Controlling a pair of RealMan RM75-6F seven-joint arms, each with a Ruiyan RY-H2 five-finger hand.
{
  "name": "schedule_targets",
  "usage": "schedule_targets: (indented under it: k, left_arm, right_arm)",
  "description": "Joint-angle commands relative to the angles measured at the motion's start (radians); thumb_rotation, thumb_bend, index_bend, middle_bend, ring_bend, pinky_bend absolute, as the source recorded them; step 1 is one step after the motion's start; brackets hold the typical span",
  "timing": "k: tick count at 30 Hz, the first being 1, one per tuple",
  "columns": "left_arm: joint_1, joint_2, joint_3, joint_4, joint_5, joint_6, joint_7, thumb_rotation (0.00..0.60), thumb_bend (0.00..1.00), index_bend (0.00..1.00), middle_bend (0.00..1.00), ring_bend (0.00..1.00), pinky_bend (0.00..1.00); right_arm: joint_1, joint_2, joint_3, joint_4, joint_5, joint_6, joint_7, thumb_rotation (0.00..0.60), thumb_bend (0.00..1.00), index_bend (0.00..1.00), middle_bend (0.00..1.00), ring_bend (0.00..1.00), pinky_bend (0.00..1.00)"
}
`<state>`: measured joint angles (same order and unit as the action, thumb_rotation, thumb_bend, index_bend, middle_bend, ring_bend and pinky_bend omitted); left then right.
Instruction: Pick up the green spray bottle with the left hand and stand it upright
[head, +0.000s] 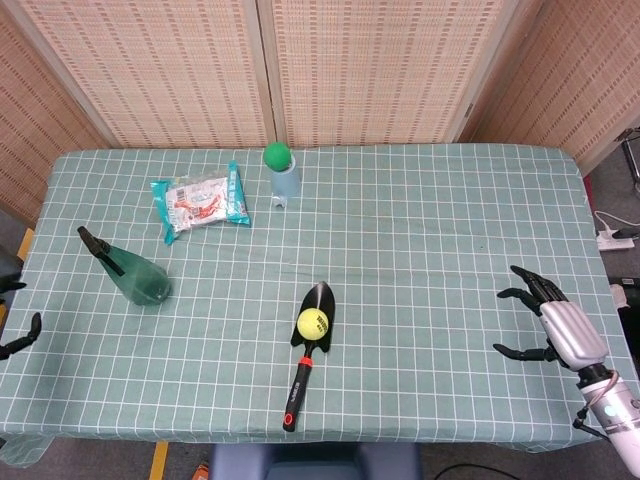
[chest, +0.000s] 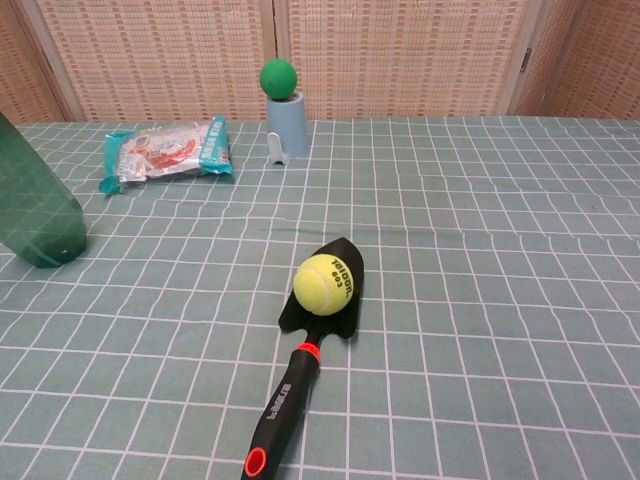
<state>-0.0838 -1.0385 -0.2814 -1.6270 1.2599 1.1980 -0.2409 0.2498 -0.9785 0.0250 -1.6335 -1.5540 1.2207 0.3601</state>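
- Although the task is to stand it up, the green spray bottle (head: 136, 276) already appears to rest on its base near the left edge of the table (head: 420, 220), its black nozzle pointing up and away toward that edge; whether it leans slightly I cannot tell.
- It looks like thin translucent plastic, probably light and a little slick, and it would dent if squeezed hard. My judgement is that the wide lower body or the narrowing neck under the trigger gives the surest hold.
- Only dark fingertips of the left hand (head: 18, 335) show at the left border of the head view, well apart from the bottle, spread and holding nothing.
- Near the right edge, the right hand (head: 557, 325) hovers over the table, fingers splayed and empty.
- Elsewhere lie a snack packet (head: 200, 202), a green ball (head: 277, 155) on a pale blue cup (head: 284, 183), and a tennis ball (head: 313, 322) sitting on a black trowel (head: 308, 360).
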Motion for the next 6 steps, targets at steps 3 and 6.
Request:
schedule_targets:
  k: [3, 6]
  left_arm:
    - [-0.034, -0.025, 0.141, 0.207, 0.234, 0.031, 0.156, 0.6, 0.42, 0.19, 0.17, 0.06, 0.16]
    - [-0.039, -0.051, 0.128, 0.231, 0.205, 0.055, 0.146, 0.6, 0.42, 0.17, 0.15, 0.04, 0.13]
  right_arm:
    - [-0.006, -0.02, 0.005, 0.006, 0.005, 0.026, -0.036, 0.6, 0.13, 0.28, 0.01, 0.0, 0.1]
    - [-0.011, -0.025, 0.004, 0.009, 0.0, 0.042, -0.042, 0.6, 0.13, 0.28, 0.01, 0.0, 0.1]
